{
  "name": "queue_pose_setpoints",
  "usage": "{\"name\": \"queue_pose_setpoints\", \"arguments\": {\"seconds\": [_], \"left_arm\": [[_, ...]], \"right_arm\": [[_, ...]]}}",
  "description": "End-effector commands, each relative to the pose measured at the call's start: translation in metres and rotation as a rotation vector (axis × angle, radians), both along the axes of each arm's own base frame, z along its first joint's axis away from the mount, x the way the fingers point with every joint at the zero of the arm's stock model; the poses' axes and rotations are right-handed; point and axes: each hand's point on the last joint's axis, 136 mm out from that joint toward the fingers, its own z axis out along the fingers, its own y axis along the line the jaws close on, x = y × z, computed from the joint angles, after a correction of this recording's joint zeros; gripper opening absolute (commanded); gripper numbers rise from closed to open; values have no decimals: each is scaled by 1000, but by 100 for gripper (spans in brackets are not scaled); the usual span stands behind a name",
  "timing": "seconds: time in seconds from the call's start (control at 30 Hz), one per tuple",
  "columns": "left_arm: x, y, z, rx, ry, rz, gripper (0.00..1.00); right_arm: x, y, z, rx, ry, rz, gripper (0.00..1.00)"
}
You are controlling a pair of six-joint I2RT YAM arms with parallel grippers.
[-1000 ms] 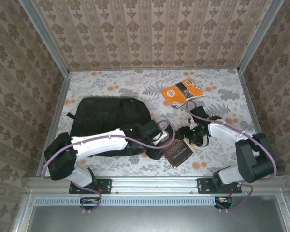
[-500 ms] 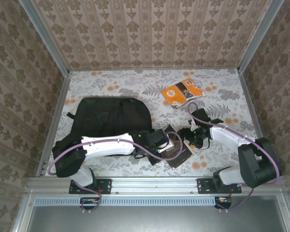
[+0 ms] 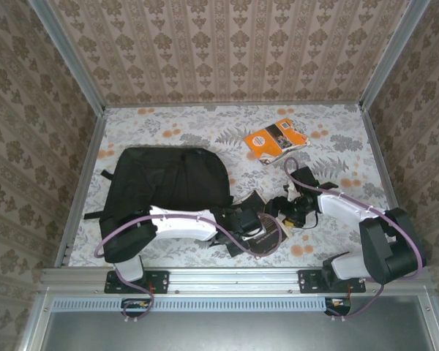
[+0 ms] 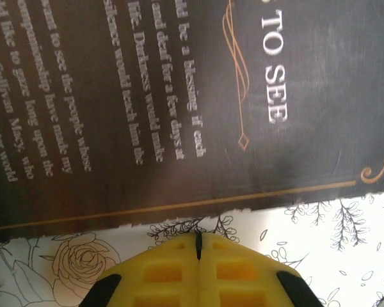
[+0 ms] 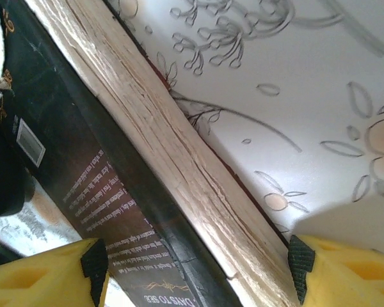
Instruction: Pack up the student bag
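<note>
The student bag point(image 3: 164, 179) lies flat at the left of the table, black and zipped round its rounded top. A dark book point(image 3: 262, 232) with pale print lies just right of it, one long side tipped up. My left gripper point(image 3: 249, 224) is shut and holds nothing; in the left wrist view its yellow fingertips point(image 4: 179, 252) rest at the edge of the dark book's cover point(image 4: 179, 109). My right gripper point(image 5: 198, 275) stands open astride the book's page edge point(image 5: 179, 166), one pad over the cover, the other by the underside.
An orange book point(image 3: 276, 139) lies at the back right on the flowered tablecloth point(image 3: 336, 146). Patterned walls close in the table on three sides. The arms' cables loop over the dark book and the bag's near edge.
My left gripper has shut and moved down to the dark book. The book has shifted left and tipped up. My right gripper has stayed at its page edge.
</note>
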Motion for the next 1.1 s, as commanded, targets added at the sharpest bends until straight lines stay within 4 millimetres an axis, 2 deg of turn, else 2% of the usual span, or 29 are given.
{"name": "queue_pose_setpoints", "arguments": {"seconds": [0.0,0.27,0.4,0.47,0.67,0.77,0.9,1.07], "left_arm": [[-2,11,-29,69,-15,-23,0],[2,12,-29,57,-41,-16,0],[4,10,-24,41,-50,-11,0],[4,8,-20,30,-50,-10,0],[3,6,-16,10,-41,1,0],[3,6,-16,5,-40,10,0],[3,6,-17,-6,-38,24,0],[3,7,-18,-9,-38,31,0]], "right_arm": [[-8,28,13,187,31,19,74],[-21,33,28,261,26,3,58],[-22,28,26,228,18,7,54],[-22,28,23,228,18,6,54],[-24,27,14,192,9,36,76],[-26,28,9,144,-12,68,80],[-31,27,0,65,-12,90,78],[-30,19,-1,11,-17,80,63]]}}
